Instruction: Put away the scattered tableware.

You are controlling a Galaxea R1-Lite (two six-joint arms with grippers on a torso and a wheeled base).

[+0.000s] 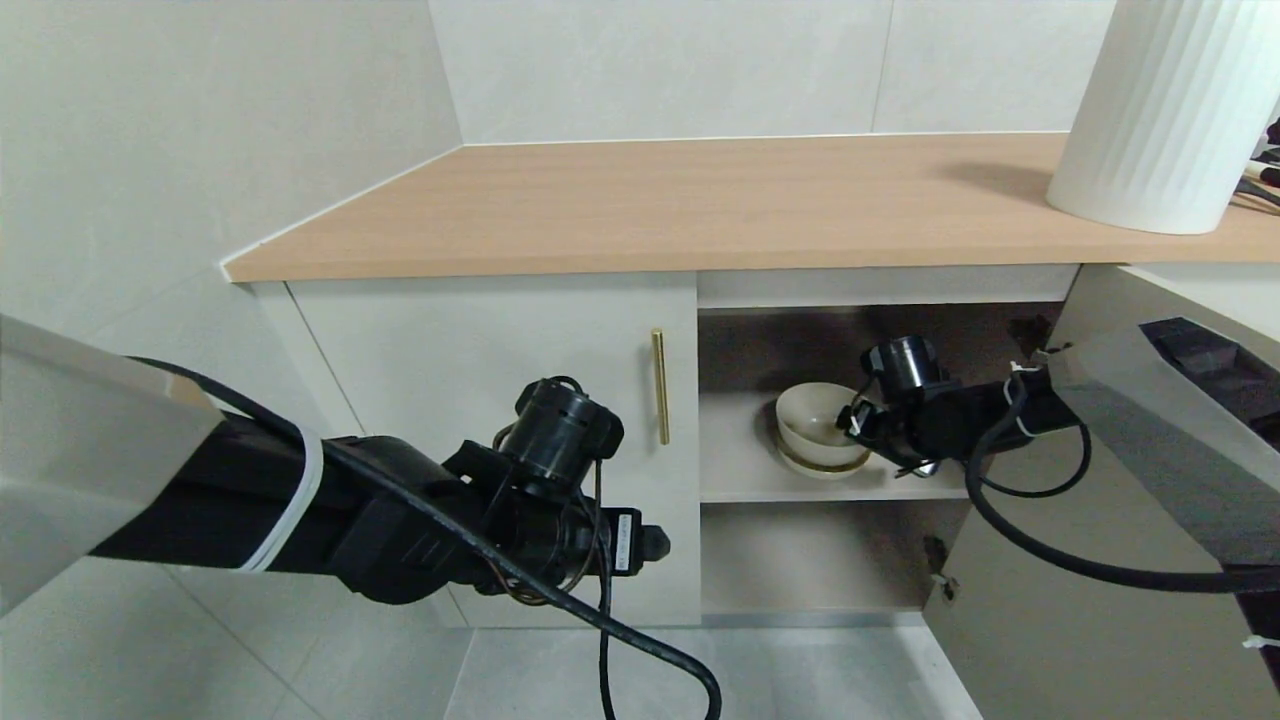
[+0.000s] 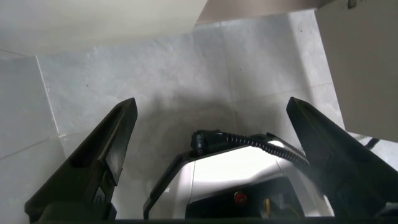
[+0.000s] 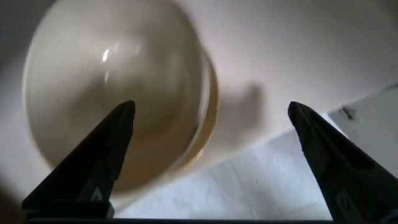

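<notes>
A cream bowl [image 1: 812,422] sits on a second, yellow-rimmed dish on the middle shelf [image 1: 740,470] of the open cabinet. In the right wrist view the bowl [image 3: 118,106] lies just ahead of the fingers, off to one side of the gap. My right gripper [image 3: 211,162] is open and empty; in the head view it [image 1: 858,425] hovers at the bowl's right edge, inside the cabinet opening. My left gripper [image 2: 211,162] is open with nothing in it and points down at the floor tiles in front of the closed left door [image 1: 500,400].
The right cabinet door [image 1: 1100,560] stands open beside my right arm. A gold handle [image 1: 659,385] is on the closed door. A tall white ribbed container [image 1: 1170,110] stands on the wooden counter [image 1: 650,210] at the right. The lower shelf [image 1: 810,560] is bare.
</notes>
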